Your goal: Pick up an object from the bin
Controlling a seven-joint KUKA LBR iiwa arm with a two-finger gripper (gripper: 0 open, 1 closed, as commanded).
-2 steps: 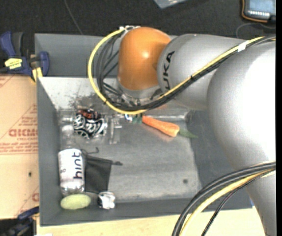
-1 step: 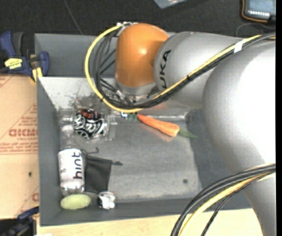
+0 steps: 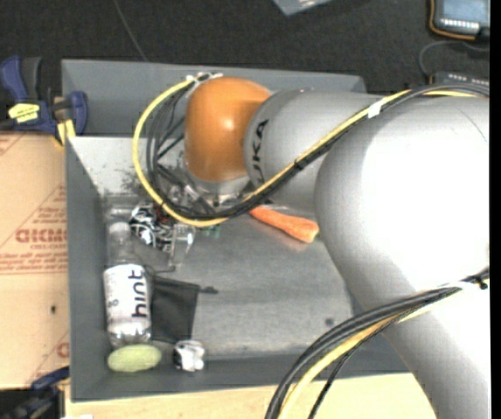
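Observation:
My gripper (image 3: 179, 236) hangs under the orange wrist cover in the bin's left half, low over the floor. A small black-and-white patterned object (image 3: 148, 226) lies right at its left side, touching or nearly touching it. A clear plastic bottle with a white "hint" label (image 3: 126, 297) lies lengthwise along the left wall, just below-left of the gripper. A flat black piece (image 3: 177, 308) rests beside the bottle, below the gripper. An orange carrot (image 3: 287, 223) lies to the gripper's right, partly under the arm.
A pale green oval thing (image 3: 133, 359) and a small white-and-black object (image 3: 188, 355) sit at the bin's front left corner. The arm covers the bin's right half. Bare grey floor shows in the middle front.

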